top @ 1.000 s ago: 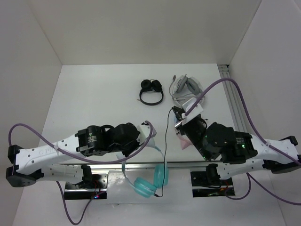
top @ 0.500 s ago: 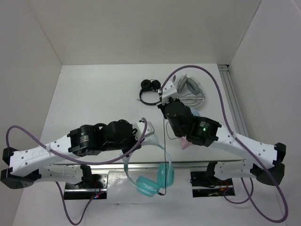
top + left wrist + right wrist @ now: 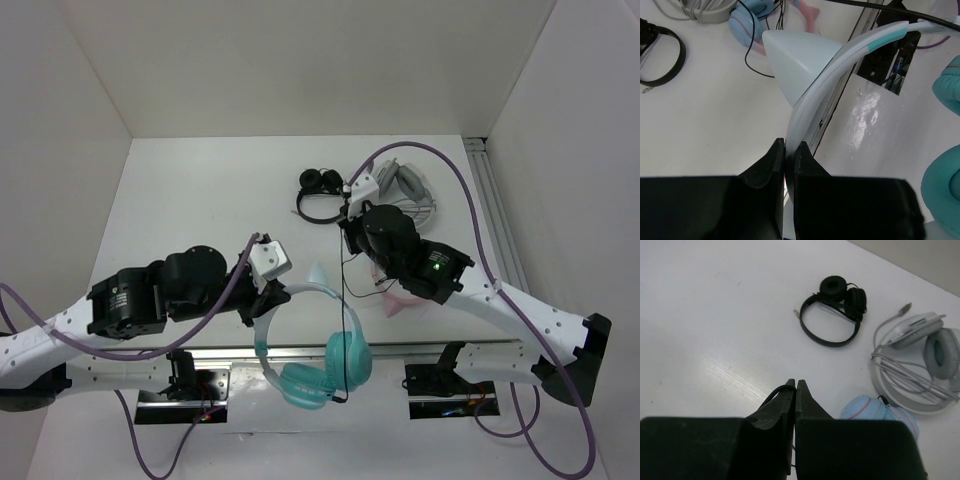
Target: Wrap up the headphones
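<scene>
1. White walls stand around a white table.
2. On the left, the left gripper is squeezed tight on the pale headband of the headphones.
3. The headphones are at the near edge of the table, between the two arm bases. Their teal cups are close together at the front.
4. The thin black cable runs from the cups toward the back of the table in one long line. It is not wound around the headphones anywhere that I can see.
5. The right gripper is pressed closed. It looks like it pinches the far part of the cable.
6. Behind it and to the right lie a black pair, a grey-white pair and a pink and blue pair. No gripper touches them.
7. I think the job is only at its start. The headband is held and the cable is held, so the getting-ready part looks done. All the loops of cable around the headphones are left to do.
</scene>
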